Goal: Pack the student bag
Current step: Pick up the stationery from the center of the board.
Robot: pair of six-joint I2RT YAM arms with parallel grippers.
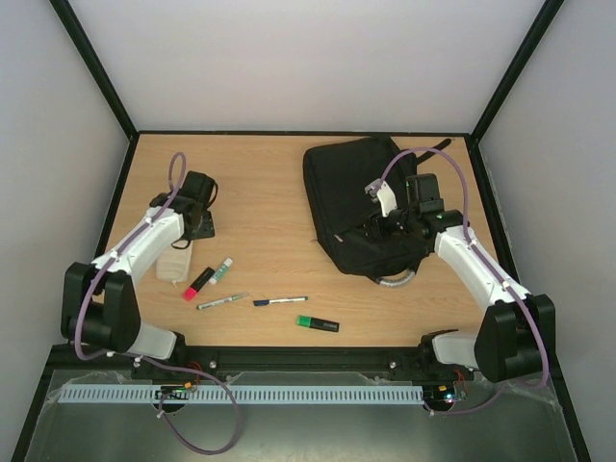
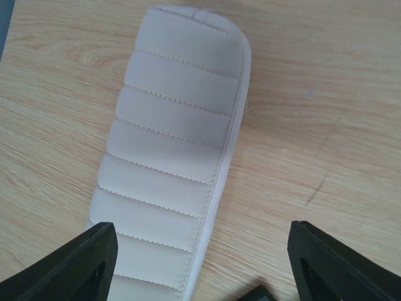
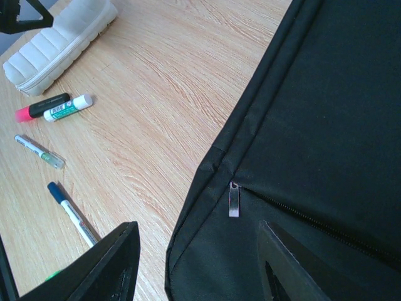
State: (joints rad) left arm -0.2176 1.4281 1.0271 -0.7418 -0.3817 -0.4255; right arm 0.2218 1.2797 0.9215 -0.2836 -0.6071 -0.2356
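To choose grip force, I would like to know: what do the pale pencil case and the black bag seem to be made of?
Pencil case: soft padded fabric or faux leather, matte off-white, judging by its stitched, quilted ribs. Student bag: probably woven synthetic fabric, matte black, with soft folded seams and a grey, metal-looking zip pull.

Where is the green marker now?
Top view: the green marker lies centre, near the front edge of the table, just right of the blue pen.

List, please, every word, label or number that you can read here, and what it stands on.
None can be read.
white tube: green label, print too blurred.
clear pen: markings too small.
blue-capped pen: barrel print too small.
student bag, white pencil case: no lettering shows.
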